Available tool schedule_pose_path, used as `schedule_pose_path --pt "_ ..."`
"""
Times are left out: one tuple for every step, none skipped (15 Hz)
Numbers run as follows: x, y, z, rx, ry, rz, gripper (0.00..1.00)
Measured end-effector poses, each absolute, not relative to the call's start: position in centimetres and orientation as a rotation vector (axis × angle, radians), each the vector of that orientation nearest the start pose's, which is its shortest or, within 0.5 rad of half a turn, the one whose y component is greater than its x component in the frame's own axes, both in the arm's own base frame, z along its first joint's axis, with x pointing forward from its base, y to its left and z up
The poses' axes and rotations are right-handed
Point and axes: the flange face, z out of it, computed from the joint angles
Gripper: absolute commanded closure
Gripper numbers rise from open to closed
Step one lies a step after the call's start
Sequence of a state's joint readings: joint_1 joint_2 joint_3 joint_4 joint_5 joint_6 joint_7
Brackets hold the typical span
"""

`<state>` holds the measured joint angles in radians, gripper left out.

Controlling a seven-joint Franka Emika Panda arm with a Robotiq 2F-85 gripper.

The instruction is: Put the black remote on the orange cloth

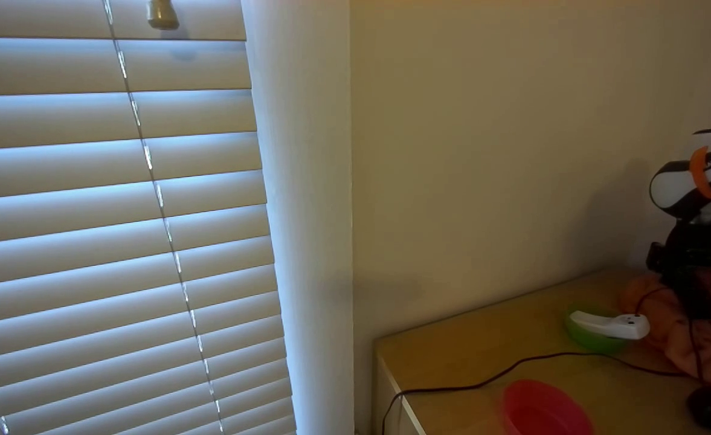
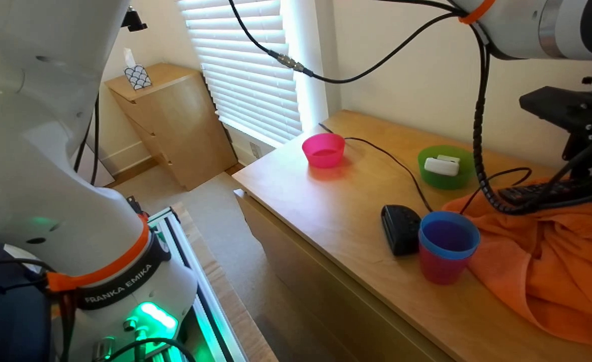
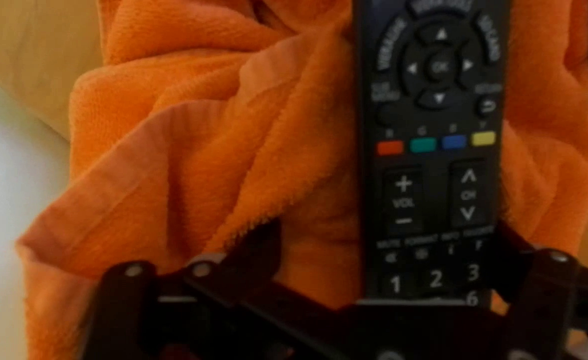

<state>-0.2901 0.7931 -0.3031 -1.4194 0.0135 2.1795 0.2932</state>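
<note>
The black remote has white-marked keys and a row of coloured buttons. In the wrist view it lies lengthwise over the orange cloth, its lower end hidden by the gripper. My gripper is open, with a finger on each side of the remote. The right finger is close against its edge; a gap with cloth showing separates the left finger from it. In an exterior view the remote rests on the bunched cloth, partly behind cables. The gripper is dark and partly cut off in an exterior view.
A green bowl holds a white object. A pink bowl stands farther along the tabletop. A black device and stacked blue and pink cups stand beside the cloth. A black cable crosses the table.
</note>
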Motion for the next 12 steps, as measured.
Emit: schedule_pose_path --pt "62.4 -37.4 24.9 -3.056 1.321 0.029 0.01" --pt "62.1 -37.9 25.9 -3.040 1.319 -0.005 0.00" --pt "61.7 -38.3 27.1 -3.023 1.311 -0.042 0.00" --pt "61.3 -38.7 28.3 -3.009 1.298 -0.078 0.00" --pt "60.8 -39.1 29.4 -2.993 1.282 -0.107 0.00" --pt "60.2 -39.4 30.7 -2.977 1.264 -0.137 0.00" --pt "59.7 -39.7 31.8 -2.962 1.243 -0.164 0.00" --pt "59.1 -39.9 32.7 -2.945 1.217 -0.189 0.00" --pt "58.6 -40.0 33.6 -2.925 1.188 -0.215 0.00" --pt "58.0 -40.1 34.5 -2.902 1.154 -0.243 0.00" --pt "57.4 -40.2 35.2 -2.882 1.122 -0.266 0.00" --pt "56.8 -40.3 35.9 -2.861 1.088 -0.290 0.00"
